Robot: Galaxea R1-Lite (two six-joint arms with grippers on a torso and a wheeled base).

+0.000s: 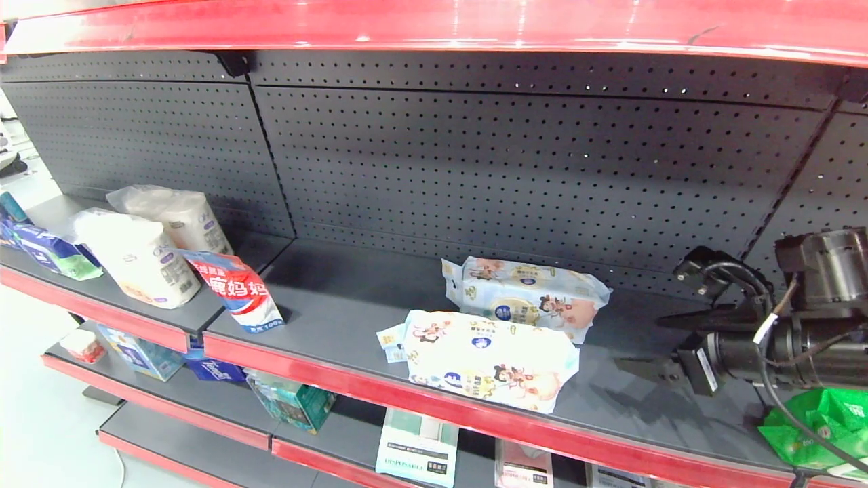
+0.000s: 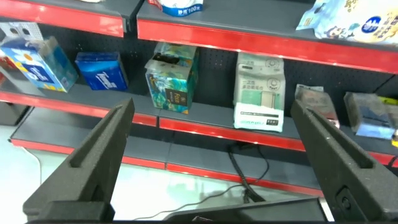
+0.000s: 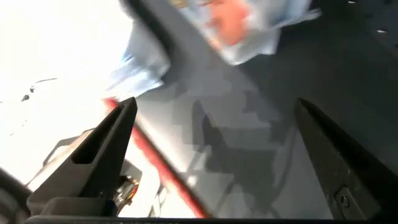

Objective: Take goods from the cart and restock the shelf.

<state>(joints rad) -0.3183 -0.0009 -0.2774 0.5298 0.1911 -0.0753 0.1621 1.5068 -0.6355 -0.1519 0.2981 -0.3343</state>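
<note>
Looking along the middle shelf (image 1: pixel 339 298), we find two soft printed packs lying flat near its centre. The front pack (image 1: pixel 491 359) sits close to the red front edge, and the rear pack (image 1: pixel 525 295) lies just behind it, touching or nearly so. We judge that both count as stocked goods, laid flat because such limp packs would not stand.

The right gripper (image 1: pixel 641 343) hovers low over the shelf's right part, beside the packs, with its fingers spread wide and holding nothing. It looks free to fetch the next item. The left gripper (image 2: pixel 212 104) hangs lower, facing the lower shelves, with its fingers also apart and empty. We think this keeps it out of the way.

A green bag (image 1: pixel 820 420) lies under the right arm at the shelf's front right corner and could snag on a pull-back. A red-and-white pouch (image 1: pixel 234 288) leans at the front left corner, with white roll packs (image 1: pixel 139 254) beyond it. A teal box (image 2: pixel 171 78) and a white pack (image 2: pixel 260 90) stand on the shelf below.
</note>
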